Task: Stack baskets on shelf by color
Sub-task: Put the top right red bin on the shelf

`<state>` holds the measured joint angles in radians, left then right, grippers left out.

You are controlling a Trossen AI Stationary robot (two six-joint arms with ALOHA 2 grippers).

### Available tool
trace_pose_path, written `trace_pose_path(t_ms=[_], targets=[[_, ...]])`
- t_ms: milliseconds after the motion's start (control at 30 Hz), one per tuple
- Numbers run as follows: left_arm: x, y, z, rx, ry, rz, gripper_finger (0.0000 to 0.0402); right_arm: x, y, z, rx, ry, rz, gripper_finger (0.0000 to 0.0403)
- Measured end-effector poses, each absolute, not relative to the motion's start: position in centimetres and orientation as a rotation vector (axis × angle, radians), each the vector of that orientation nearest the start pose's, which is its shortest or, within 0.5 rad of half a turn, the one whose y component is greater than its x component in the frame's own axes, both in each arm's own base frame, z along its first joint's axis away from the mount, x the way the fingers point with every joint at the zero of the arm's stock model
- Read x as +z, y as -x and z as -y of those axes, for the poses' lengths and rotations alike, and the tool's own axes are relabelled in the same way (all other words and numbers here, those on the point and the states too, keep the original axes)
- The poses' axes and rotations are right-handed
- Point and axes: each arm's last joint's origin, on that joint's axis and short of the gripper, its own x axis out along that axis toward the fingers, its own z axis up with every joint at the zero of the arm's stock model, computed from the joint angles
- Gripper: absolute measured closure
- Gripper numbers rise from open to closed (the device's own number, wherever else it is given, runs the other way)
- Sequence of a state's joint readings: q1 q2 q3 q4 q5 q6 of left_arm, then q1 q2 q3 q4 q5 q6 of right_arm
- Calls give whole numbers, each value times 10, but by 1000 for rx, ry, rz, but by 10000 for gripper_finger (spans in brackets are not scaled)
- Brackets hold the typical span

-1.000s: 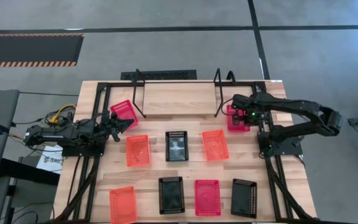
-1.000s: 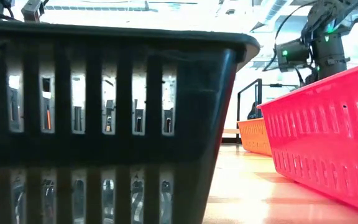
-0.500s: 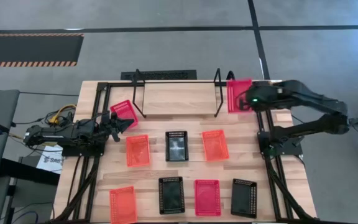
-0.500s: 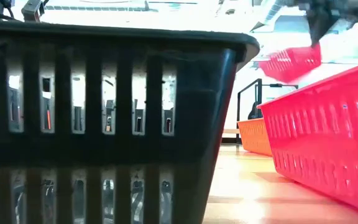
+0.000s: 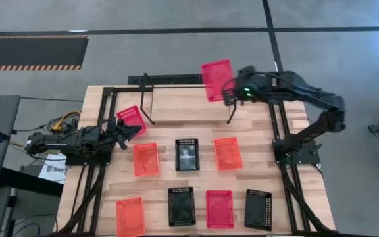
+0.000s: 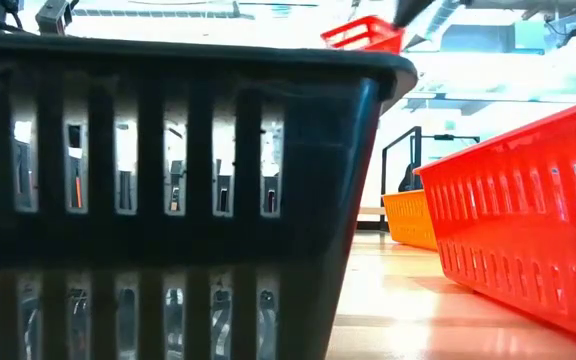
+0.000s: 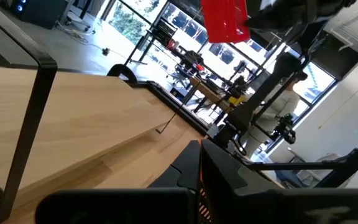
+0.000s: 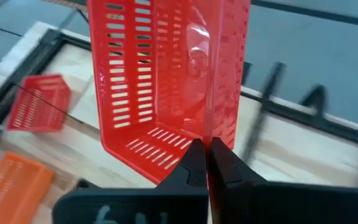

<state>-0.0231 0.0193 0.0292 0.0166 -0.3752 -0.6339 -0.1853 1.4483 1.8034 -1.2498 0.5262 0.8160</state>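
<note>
While clamped by right end effector point(image 8: 205, 163), red-pink basket point(image 5: 216, 79) above shelf point(image 5: 186, 99).

Two black jointed arms; right arm point(image 5: 308, 99) bears a green indicator light point(image 5: 247, 91); left arm point(image 5: 71, 139) trails yellow cables point(image 5: 63, 120).

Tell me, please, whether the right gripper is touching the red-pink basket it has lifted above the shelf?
Touching. In the right wrist view the right gripper has its fingers shut on the wall of the red-pink basket, which hangs from them; the high view shows it above the shelf.
</note>
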Motion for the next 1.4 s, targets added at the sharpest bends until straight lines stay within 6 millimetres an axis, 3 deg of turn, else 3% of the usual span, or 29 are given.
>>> trace_pose_path(t_ms=[133, 433, 600, 800, 1067, 1233, 1400], targets=[[174, -95, -8, 332, 633, 137, 401, 416, -284, 73, -933, -602, -602, 402], [174, -95, -8, 325, 633, 135, 401, 348, -350, 107, -864, -700, -792, 403], [173, -96, -8, 302, 633, 126, 402, 336, -374, 129, -728, -752, -710, 403], [173, -96, -7, 282, 632, 117, 401, 331, -375, 147, -716, -777, -694, 403], [173, -96, -7, 280, 615, 113, 401, 331, -378, 157, -681, -790, -624, 403], [173, -96, -7, 280, 612, 112, 401, 306, -389, 159, -562, -864, -527, 403], [173, -96, -7, 280, 612, 112, 401, 271, -382, 159, -604, -951, -599, 403]])
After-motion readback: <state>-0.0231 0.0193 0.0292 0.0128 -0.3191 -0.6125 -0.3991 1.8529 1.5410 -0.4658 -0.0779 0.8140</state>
